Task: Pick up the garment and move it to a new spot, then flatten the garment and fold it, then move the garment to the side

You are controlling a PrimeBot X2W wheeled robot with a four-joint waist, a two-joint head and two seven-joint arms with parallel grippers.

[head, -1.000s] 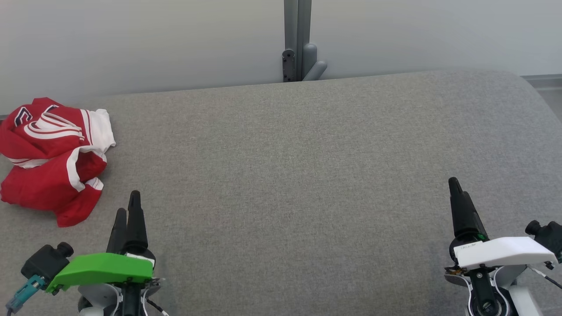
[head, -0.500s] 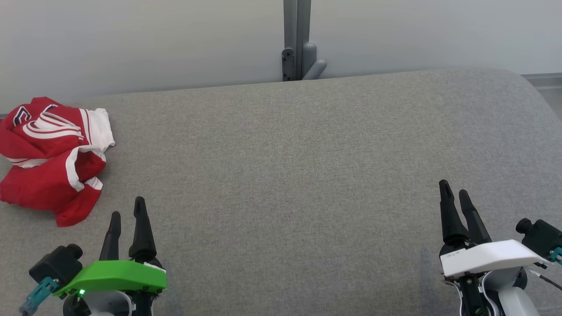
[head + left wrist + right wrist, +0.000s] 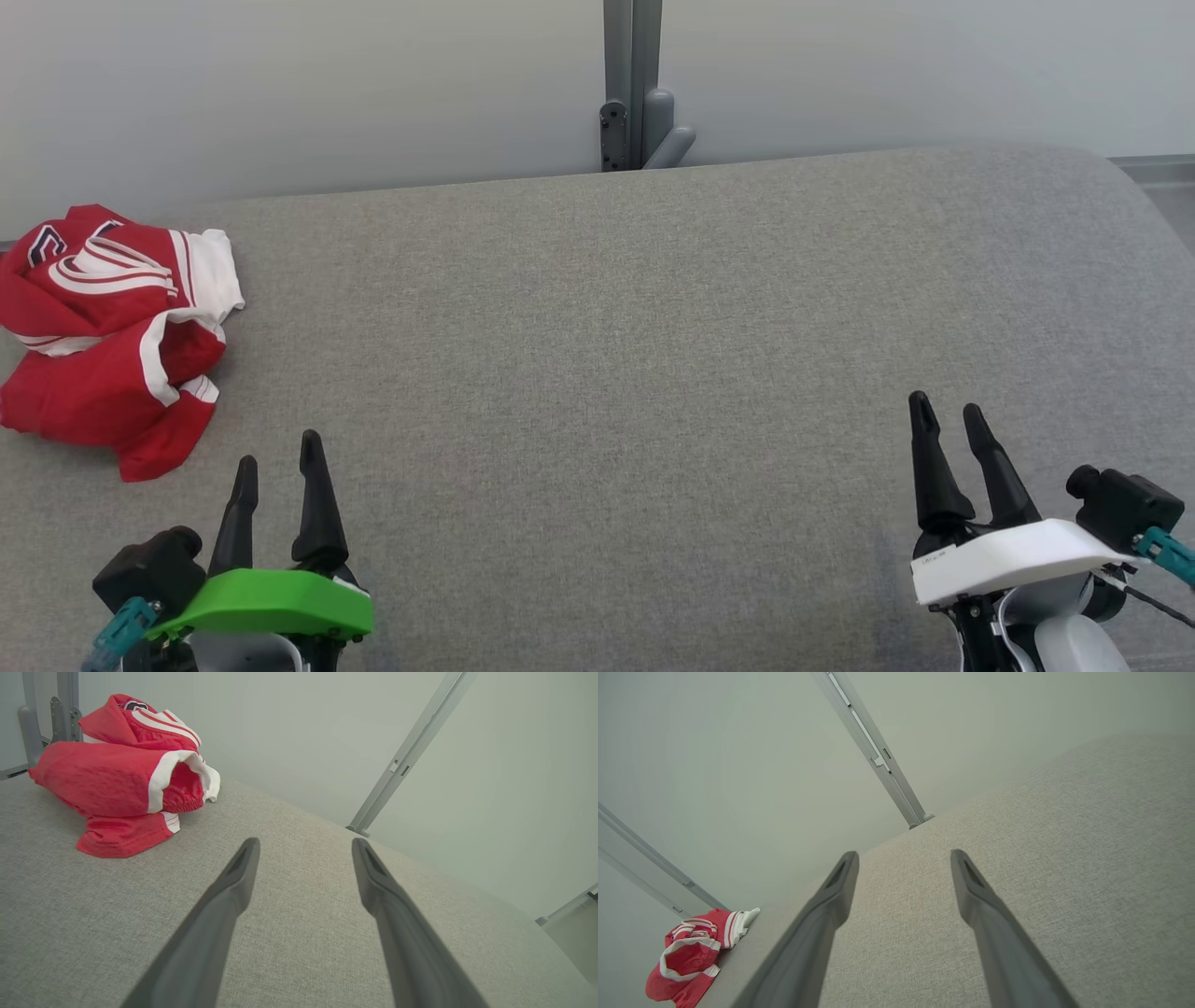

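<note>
Garment (image 3: 112, 336): red-white, crumpled, left edge of frame, untouched. Left gripper (image 3: 279, 448), right gripper (image 3: 946, 402): spread wide, empty. Every step judged outstanding.

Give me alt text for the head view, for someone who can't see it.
A crumpled red and white garment lies at the far left of a grey fabric surface. The left gripper and the right gripper are open and empty at the bottom corners.

Our left gripper (image 3: 279, 448) has two long, tapered black fingers (image 3: 317, 513), a bright green cover (image 3: 271, 602), and a black camera (image 3: 149, 571) with a teal plug (image 3: 117, 631). Our right gripper (image 3: 946, 402) matches, but wears a white cover (image 3: 1013, 558) and a thin black cable (image 3: 1154, 603)
</note>
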